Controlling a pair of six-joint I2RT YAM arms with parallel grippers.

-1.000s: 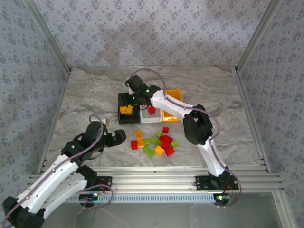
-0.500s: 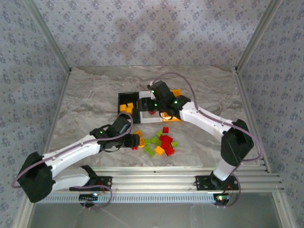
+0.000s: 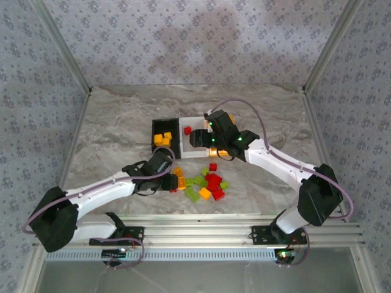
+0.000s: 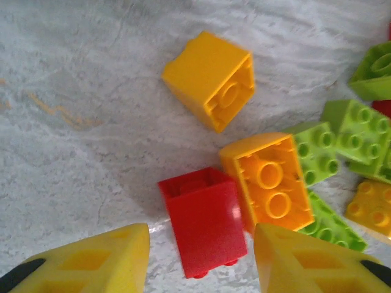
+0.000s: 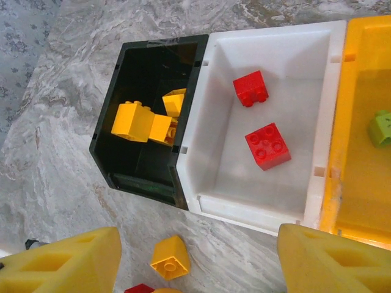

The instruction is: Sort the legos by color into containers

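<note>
At the left, no longer keeps higher up beside the pile as a second ago: now reaches long and low across the table (image 3: pixel 110 134) and sets the left gripper (image 3: pixel 176 180) at the near-left edge of the loose legos (image 3: pixel 206 184). Holds its yellow fingers (image 4: pixel 91 262) spread and empty, with a red brick (image 4: pixel 204 223) on its side right between them, seemingly untouched. Has an orange-yellow brick (image 4: pixel 269 183) touching that red one just inside the right finger, a second orange-yellow brick (image 4: pixel 211 79) well ahead of the fingertips, and lime green bricks (image 4: pixel 342 134) out past the right finger. Reads, as a judgement, as a red pick freshly lined up and bound for the white bin (image 5: pixel 287 61). Further right, no longer hovers over the black bin (image 5: pixel 140 73) as a second ago: now bends the elbow out to the right and hangs the right gripper (image 3: pixel 200 139) above the near wall of the white bin, fingers wide apart and carrying nothing. Looks down on the black bin ahead of the left finger with orange-yellow bricks (image 5: pixel 137 122) inside, two red bricks (image 5: pixel 267 145) in the white bin straight ahead between the fingers, and a green brick (image 5: pixel 380 127) in the orange bin (image 5: pixel 360 183) ahead of the right finger. Leaves a stray orange-yellow brick (image 5: pixel 170 257) on the table between the fingers, nearer the left one. Suggests a drop just finished and most of the pile not yet sorted.
</note>
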